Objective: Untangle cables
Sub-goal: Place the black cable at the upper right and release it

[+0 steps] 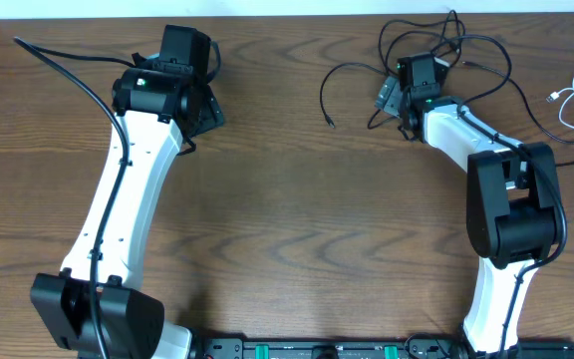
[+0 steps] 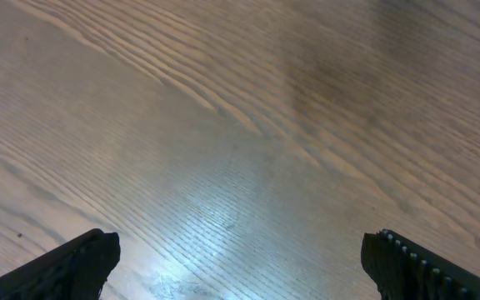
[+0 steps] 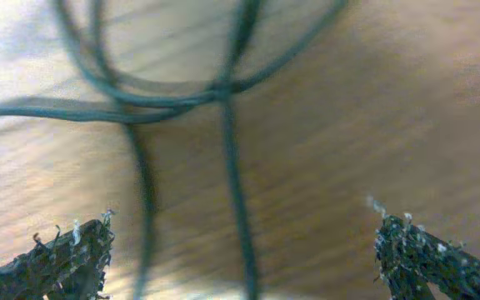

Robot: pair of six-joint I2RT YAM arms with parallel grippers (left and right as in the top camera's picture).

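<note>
Black cables (image 3: 227, 150) run btwn right gripper (image 3: 244, 232) wide-spread fingers; touching neither.

Plain wood-grain table (image 1: 297, 199) had the black cables (image 1: 324, 98) sprawled loosely at its far right, with the white cable (image 1: 564, 112) bunched near the right edge.

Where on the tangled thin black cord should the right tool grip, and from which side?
Probably the straight strand of the thin black cord just below the crossing, taken from straight above. It runs lengthwise between the open fingers of the right tool, clear of the loops; a second strand beside it may get caught too.
</note>
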